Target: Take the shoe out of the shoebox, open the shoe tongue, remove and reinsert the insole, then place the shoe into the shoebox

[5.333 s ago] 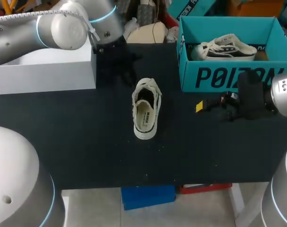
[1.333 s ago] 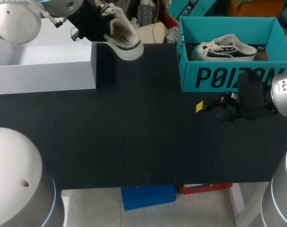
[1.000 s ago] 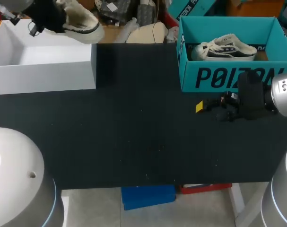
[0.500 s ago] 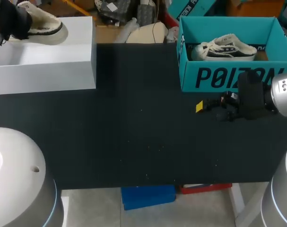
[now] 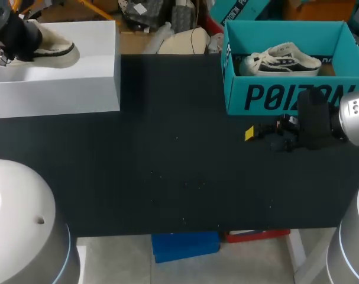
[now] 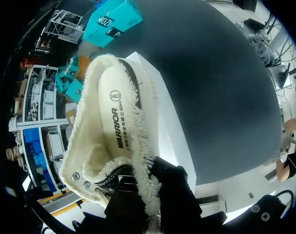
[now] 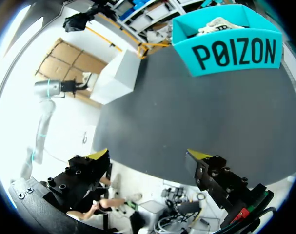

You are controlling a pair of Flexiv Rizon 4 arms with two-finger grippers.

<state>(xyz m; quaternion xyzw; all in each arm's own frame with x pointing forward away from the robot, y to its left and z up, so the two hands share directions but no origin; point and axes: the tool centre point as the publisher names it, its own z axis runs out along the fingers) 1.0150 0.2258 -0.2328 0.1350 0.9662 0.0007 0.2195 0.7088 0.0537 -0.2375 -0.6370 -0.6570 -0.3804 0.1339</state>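
Note:
A cream shoe (image 5: pixel 54 52) with a dark sole stripe hangs over the open white shoebox (image 5: pixel 61 89) at the table's far left corner. My left gripper (image 5: pixel 16 41) is shut on the shoe's side collar. In the left wrist view the shoe (image 6: pixel 113 126) points back toward the gripper (image 6: pixel 150 170), its insole facing the camera, with the white shoebox (image 6: pixel 172 141) beneath it. My right gripper (image 5: pixel 253 132) stands open well above the table, in front of the teal box (image 5: pixel 285 94); in its wrist view the gripper (image 7: pixel 148 153) holds nothing.
The teal box (image 7: pixel 230 48) at the back right holds a second white and black shoe (image 5: pixel 283 60). The black table (image 5: pixel 179 171) stretches between the two boxes. The white shoebox (image 7: pixel 116 75) lies far to the left of the right gripper.
My left arm picked the shoe up from the table and carried it leftward to over the white shoebox. The right arm stayed still.

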